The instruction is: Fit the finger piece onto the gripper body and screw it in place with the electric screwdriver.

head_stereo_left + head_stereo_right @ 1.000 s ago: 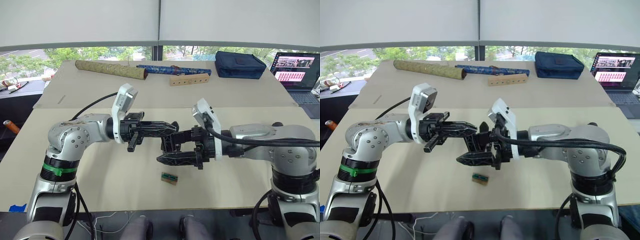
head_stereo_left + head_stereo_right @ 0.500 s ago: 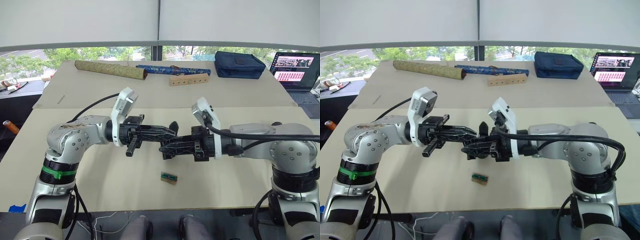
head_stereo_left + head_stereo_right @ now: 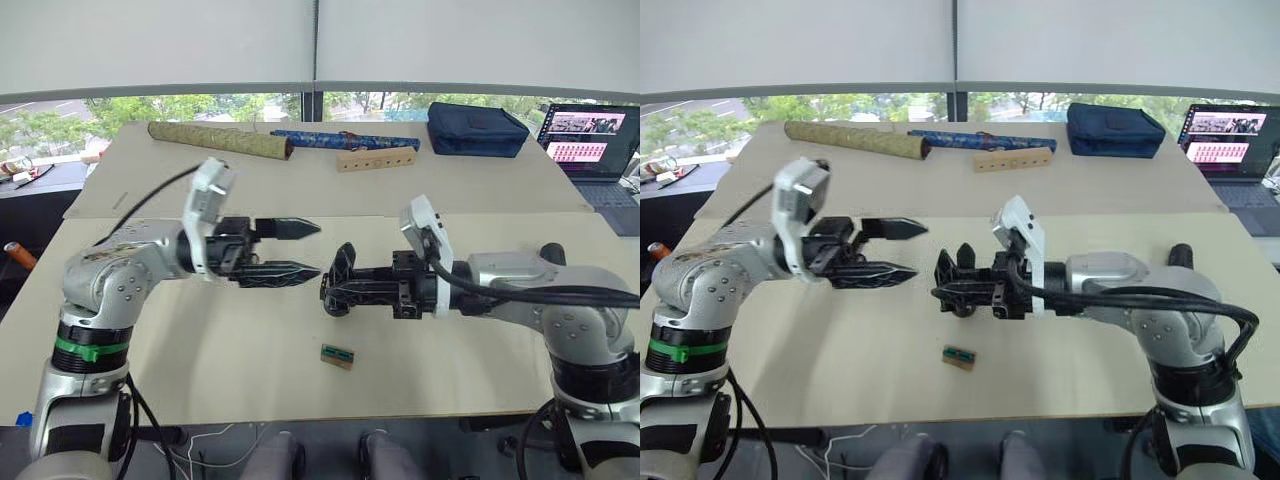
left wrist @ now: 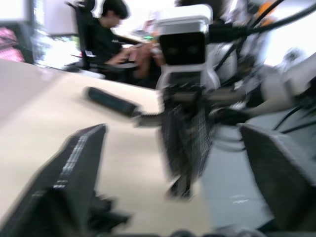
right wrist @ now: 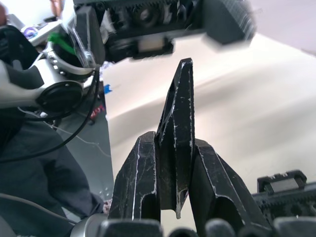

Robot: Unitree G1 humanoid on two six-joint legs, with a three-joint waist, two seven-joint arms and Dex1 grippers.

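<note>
At frame centre, our right gripper (image 3: 338, 290) clamped the finger piece (image 3: 343, 272), its long axis upright before our left gripper (image 3: 305, 250), whose jaws gaped empty just beside it.

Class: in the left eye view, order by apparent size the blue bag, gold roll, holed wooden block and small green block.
Blue bag and gold roll: too close; roll longer, bag bulkier.
Then wooden block.
Smallest: green block, though nearest.

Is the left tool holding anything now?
No, the left tool has its two fingers spread apart with nothing between them.
</note>
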